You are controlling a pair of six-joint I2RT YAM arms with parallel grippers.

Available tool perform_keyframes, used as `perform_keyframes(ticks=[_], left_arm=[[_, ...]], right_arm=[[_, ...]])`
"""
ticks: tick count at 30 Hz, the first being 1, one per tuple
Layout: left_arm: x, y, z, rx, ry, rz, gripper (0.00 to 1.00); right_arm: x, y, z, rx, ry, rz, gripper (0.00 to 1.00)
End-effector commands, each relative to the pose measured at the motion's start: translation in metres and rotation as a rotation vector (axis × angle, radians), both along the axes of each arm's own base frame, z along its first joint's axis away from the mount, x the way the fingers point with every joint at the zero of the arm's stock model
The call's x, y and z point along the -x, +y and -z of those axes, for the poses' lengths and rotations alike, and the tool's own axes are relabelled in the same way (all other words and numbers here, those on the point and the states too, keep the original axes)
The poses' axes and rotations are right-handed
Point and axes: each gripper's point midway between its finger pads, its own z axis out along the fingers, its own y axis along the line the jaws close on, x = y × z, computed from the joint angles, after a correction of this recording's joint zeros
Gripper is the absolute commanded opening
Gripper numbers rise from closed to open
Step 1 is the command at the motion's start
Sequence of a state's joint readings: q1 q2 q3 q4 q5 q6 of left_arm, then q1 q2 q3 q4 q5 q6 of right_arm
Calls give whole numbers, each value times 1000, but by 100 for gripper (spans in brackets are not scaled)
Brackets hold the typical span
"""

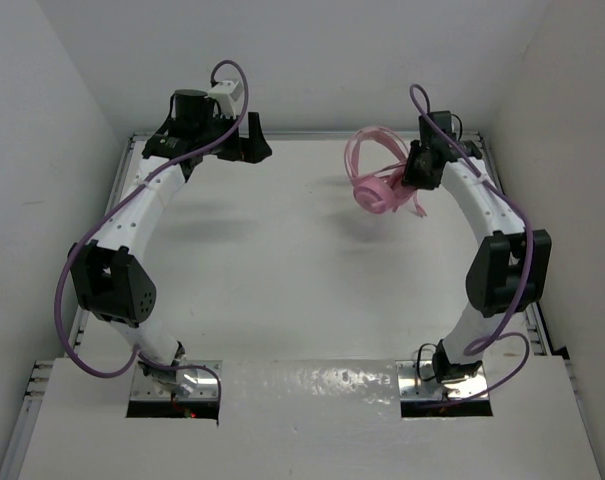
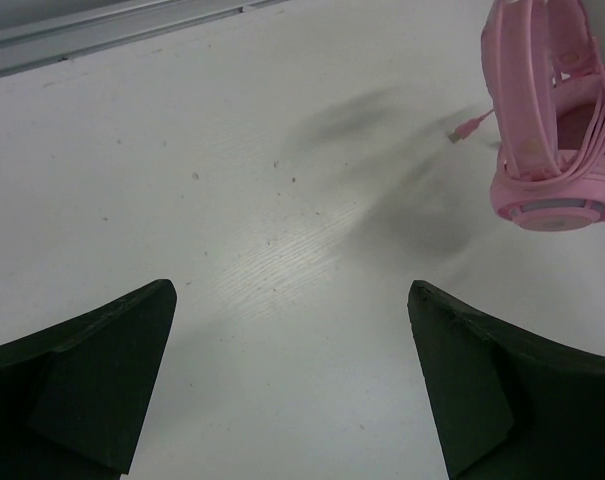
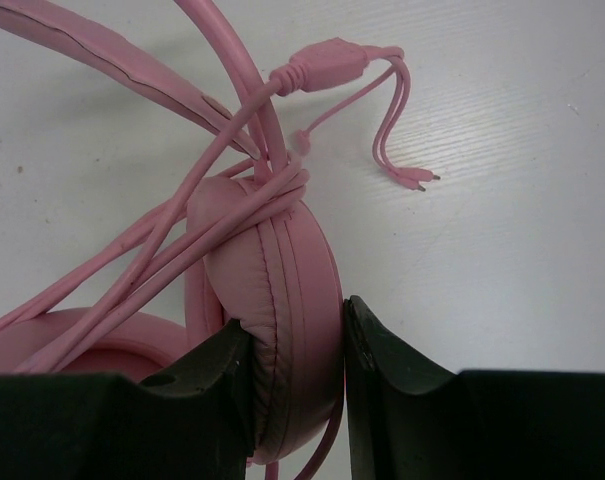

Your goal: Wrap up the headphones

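Two arms, two purple cables, one set of headphones with two earcups and one cord.

The left arm (image 1: 132,215) reaches to the far left of the table (image 1: 282,280), with a purple cable (image 1: 70,300) looping beside it. The left gripper (image 1: 250,145) has its fingers (image 2: 102,370) spread wide. Only bare tabletop shows between them, and it grips and touches nothing.

The headphones (image 1: 377,188) are at the far right, raised off the table, and their shadow (image 2: 422,215) lies on the white top apart from them. The cord (image 3: 162,265) runs in several strands across one earcup (image 3: 272,270) and past the headband (image 3: 102,50). Its end hangs loose, where a thicker joint (image 3: 327,62) splits into three thin leads, each ending at a small plug (image 3: 417,178). The second earcup (image 3: 112,345) sits low beside the first.

The right gripper (image 1: 414,172) is clamped on the first earcup, one finger on each face. The other purple cable (image 1: 517,280) trails along the right arm (image 1: 482,205).
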State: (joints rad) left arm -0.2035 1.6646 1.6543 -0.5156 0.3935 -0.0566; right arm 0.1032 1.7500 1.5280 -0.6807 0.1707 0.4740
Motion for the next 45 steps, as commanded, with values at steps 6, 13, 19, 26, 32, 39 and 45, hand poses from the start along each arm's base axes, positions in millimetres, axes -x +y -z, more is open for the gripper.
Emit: perform_keyframes(ticks=[6, 13, 19, 26, 32, 39, 45], left_arm=[[-5, -2, -23, 7, -75, 3, 99], [-7, 0, -20, -1, -74, -3, 99], [-5, -1, -21, -1, -76, 3, 99], [-4, -1, -21, -1, -76, 8, 98], [-3, -1, -21, -1, -77, 12, 98], [-2, -2, -22, 2, -79, 14, 98], [-3, -3, -21, 8, -73, 15, 98]], right_arm=[[-15, 60, -94, -75, -276, -102, 0], [-6, 96, -109, -184, -313, -157, 0], [-8, 74, -86, -158, -270, -74, 0], [-4, 25, -42, -131, -195, 74, 0], [-1, -16, -23, -126, -158, 168, 0], [17, -80, 4, -77, -91, 292, 0], [39, -96, 36, -33, -2, 297, 0]])
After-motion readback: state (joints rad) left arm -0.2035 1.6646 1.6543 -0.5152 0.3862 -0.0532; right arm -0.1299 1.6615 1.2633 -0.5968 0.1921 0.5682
